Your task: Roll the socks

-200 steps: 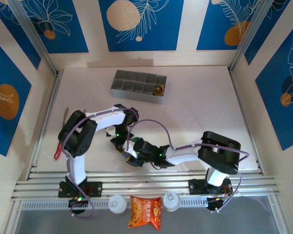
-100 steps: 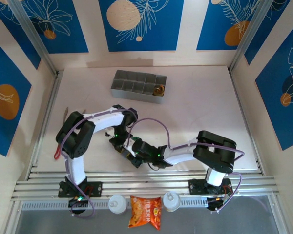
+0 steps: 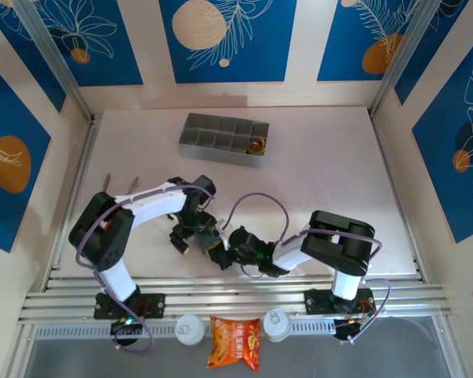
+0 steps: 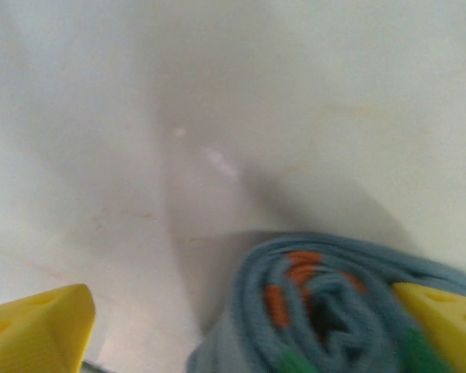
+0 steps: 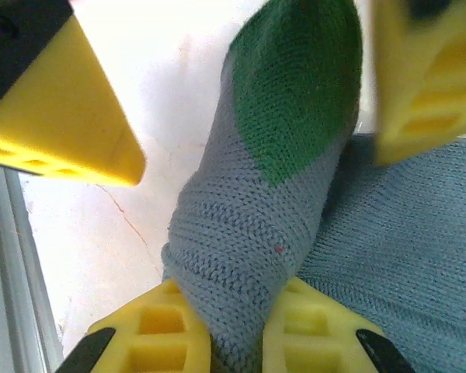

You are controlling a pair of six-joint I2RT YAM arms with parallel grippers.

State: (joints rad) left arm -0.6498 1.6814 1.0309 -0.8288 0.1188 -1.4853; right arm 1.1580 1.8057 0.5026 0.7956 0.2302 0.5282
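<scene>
Yellow fingers [image 5: 167, 330] of my right gripper [image 5: 241, 338] are pinched together on the grey-blue knitted sock with a green toe [image 5: 248, 233], and the fabric is squeezed between them at the bottom of that wrist view. My left gripper [image 4: 241, 299] stands spread wide. In its own view one finger touches the sock's rolled end, where blurred coils of grey-blue with orange and a bit of green show. The other finger sits well clear over the bare white table [image 4: 140, 116].

From the right wrist I see those two spread fingers on either side of the green toe, both cut off by the frame. More grey-blue knit lies to the right there, and I cannot tell whether it is the same sock or another layer of the roll.

From overhead the two grippers meet close to the table's near edge, a little left of centre. The wrists cover the sock, so I can barely make it out.

At the far side sits a grey compartmented plastic tray [image 3: 221, 138] with a small golden-brown thing [image 3: 257, 145] in a near-right compartment, too small to identify. An orange snack packet [image 3: 235, 342] lies on the near rail between the arm bases
</scene>
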